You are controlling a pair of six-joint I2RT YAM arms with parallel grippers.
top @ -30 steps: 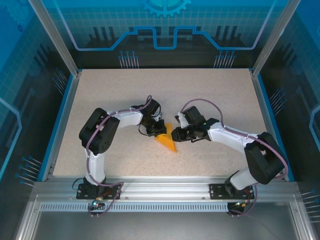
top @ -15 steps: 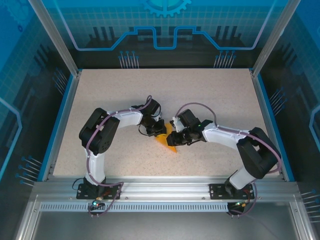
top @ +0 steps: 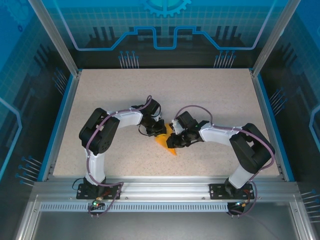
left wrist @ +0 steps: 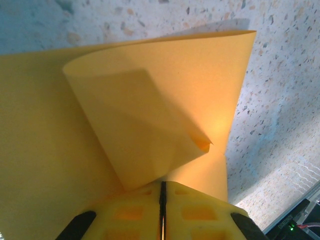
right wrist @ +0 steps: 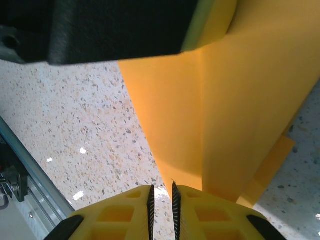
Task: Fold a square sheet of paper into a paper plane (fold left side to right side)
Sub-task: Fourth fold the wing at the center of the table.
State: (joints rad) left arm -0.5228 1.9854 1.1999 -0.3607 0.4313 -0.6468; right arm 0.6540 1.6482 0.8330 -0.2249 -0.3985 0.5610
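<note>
1. Two grippers meet on the square sheet of paper [top: 165, 143], which lies partly folded near the middle of the table [top: 210, 95], between the arms.
2. My left gripper [left wrist: 162, 186] is clamped on the sheet's edge, with a flap curling up above it. I'd use that grip as the anchor.
3. My right gripper [right wrist: 161, 190] has its jaws almost together at a layered edge. I can't tell whether paper sits between them.
4. To fold well, I'd carry the flap across level, match the edges, then press the crease.
5. The wrists crowd each other, so I worry about a clash or a tear.

bright even light, paper [left wrist: 150, 100] glowing, near edges blurred.
</note>
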